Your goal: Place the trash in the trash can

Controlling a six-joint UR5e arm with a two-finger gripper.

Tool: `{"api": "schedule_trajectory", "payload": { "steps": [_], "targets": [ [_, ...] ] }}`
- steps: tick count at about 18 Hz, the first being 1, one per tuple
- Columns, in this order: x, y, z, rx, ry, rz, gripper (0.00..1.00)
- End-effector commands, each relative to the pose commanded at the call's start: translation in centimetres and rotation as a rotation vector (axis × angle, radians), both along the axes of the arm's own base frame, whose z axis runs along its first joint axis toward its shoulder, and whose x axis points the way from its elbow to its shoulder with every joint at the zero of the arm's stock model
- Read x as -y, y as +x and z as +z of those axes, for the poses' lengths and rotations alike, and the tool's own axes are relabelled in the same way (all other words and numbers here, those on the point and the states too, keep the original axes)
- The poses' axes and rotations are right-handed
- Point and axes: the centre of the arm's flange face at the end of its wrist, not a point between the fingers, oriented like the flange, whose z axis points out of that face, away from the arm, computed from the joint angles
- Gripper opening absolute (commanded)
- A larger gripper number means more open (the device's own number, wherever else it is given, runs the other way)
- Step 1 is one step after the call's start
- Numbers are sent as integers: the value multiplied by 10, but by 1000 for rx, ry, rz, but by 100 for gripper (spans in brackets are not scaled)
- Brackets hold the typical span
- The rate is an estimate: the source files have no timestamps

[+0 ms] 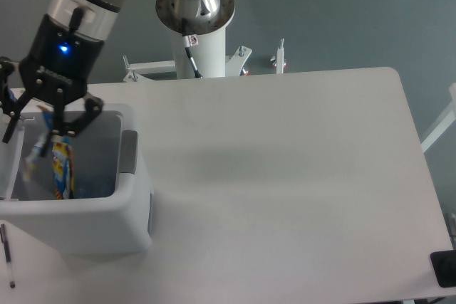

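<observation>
The trash can (107, 229) is a white boxy bin with a grey side panel, standing at the table's left edge with its top uncovered. My gripper (48, 124) hovers over the bin's mouth, and its black fingers (87, 113) are spread apart. The blue-and-yellow snack wrapper (62, 170) with red patches hangs upright inside the bin, just below the fingers, and neither finger seems to touch it. A pale, clear shape (33, 160) beside the wrapper may be the bottle, but I cannot tell.
The arm's white pedestal (194, 30) stands behind the table's far edge. A dark pen (7, 255) lies at the front left beside the bin. A black object (443, 268) sits at the table's front right corner.
</observation>
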Motion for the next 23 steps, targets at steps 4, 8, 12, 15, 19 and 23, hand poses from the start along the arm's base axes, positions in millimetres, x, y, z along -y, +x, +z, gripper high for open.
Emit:
{"api": "schedule_trajectory", "payload": {
  "steps": [4, 8, 12, 15, 19, 23],
  "targets": [
    [24, -54, 7, -46, 1, 93, 100],
    [28, -58, 6, -94, -36, 141, 100],
    [11, -41, -6, -86, -69, 142, 100],
    [3, -18, -5, -100, -79, 124, 100],
    [1, -5, -5, -163, -115, 146, 100],
    [13, -48, -2, -254, -148, 209, 100]
  ]
}}
